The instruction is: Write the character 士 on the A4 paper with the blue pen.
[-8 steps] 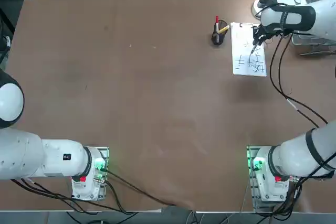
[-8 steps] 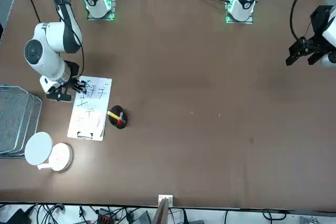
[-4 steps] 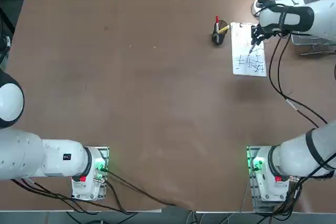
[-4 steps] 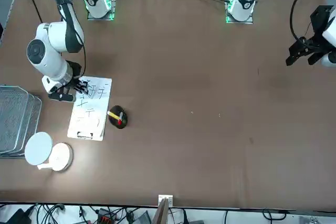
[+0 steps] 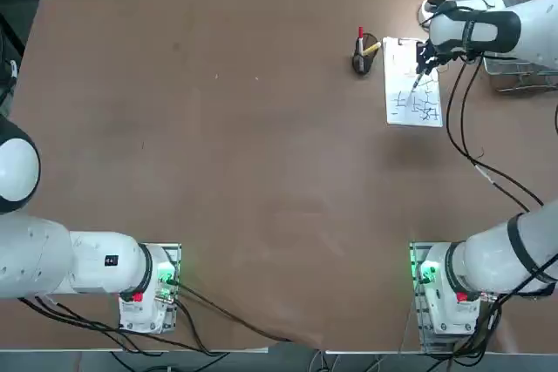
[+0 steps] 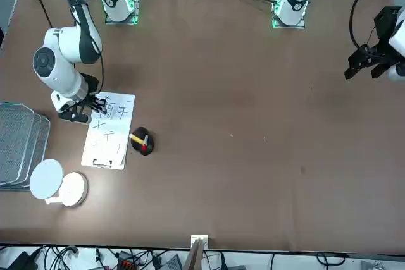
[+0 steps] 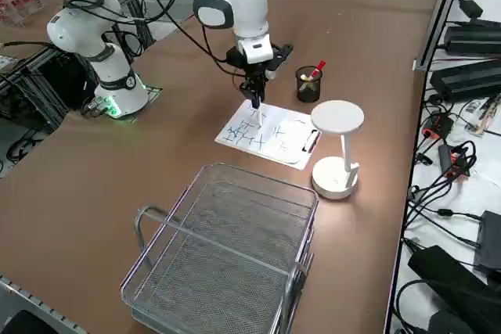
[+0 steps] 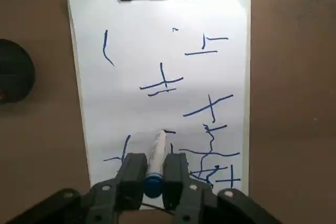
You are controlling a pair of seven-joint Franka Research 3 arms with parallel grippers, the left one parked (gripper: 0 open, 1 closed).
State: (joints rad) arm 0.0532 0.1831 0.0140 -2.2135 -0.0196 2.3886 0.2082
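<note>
The A4 paper (image 8: 136,40) is a white sheet under a metal clip, with several blue handwritten strokes on it; it also shows as the A4 paper (image 5: 397,67) (image 6: 111,153) (image 7: 290,142). My right gripper (image 8: 155,162) (image 5: 424,63) (image 6: 93,104) (image 7: 254,87) hangs over the sheet's half away from the clip. It is shut on the blue pen (image 8: 156,153) (image 7: 255,107), which stands nearly upright. The pen's tip points down at the paper beside a short dark stroke. Whether the tip touches the sheet I cannot tell.
A black pen cup (image 5: 364,58) (image 6: 143,143) (image 7: 308,84) with a red-topped pen and a yellow marker stands beside the sheet. A white desk lamp (image 7: 337,146) (image 6: 57,184) and a wire basket (image 7: 227,256) (image 6: 19,143) sit on the paper's outer side.
The gripper with the pen has shifted slightly sideways across the sheet, toward the pen cup's side. It stays shut on the pen.
</note>
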